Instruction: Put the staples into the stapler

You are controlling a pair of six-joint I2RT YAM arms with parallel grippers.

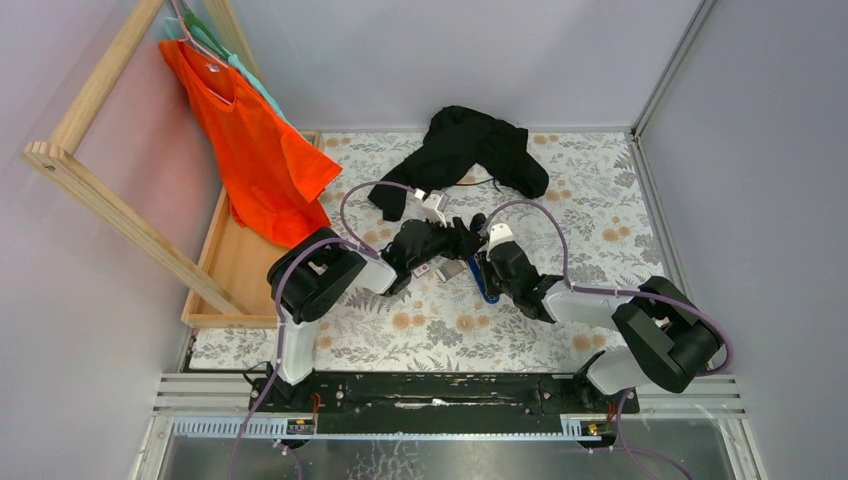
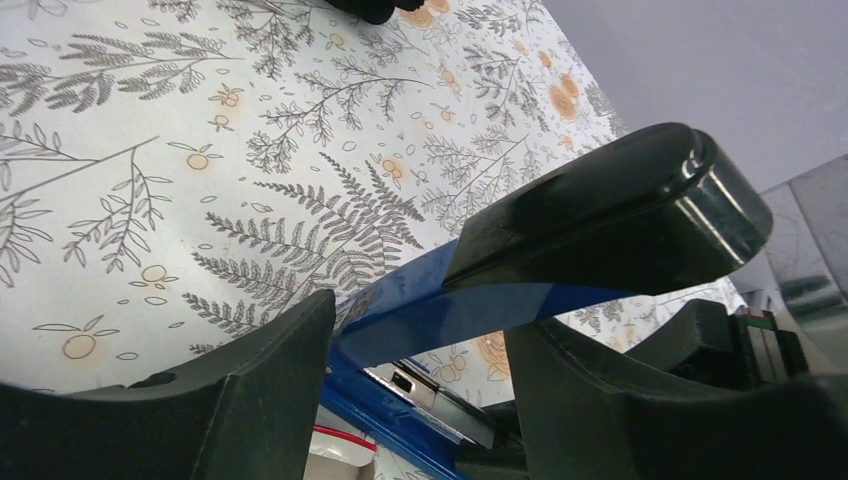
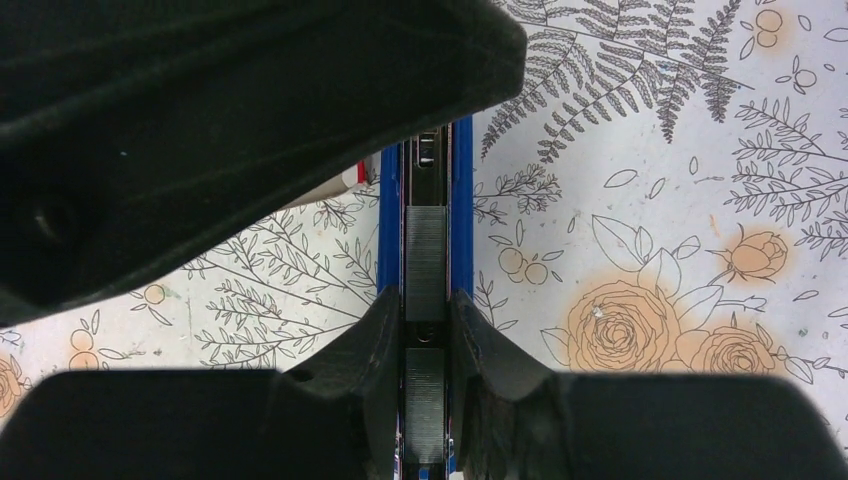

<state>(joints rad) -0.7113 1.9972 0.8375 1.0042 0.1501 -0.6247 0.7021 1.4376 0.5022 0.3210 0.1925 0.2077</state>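
At the table's middle, the left gripper and right gripper meet over the open blue-and-black metal stapler, with the small white-and-red cardboard staple box just beside it. Left wrist: its fingers stand spread astride the raised lid. Right wrist: fingers pinch the blue channel with a grey staple strip inside, so only closing seems left.

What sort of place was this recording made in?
Most likely a lab test cell for robots, not a home. Plain grey walls enclose one flowered tabletop, two arms are bolted to a rail at its near edge, and a wooden clothes rack holds an orange shirt.
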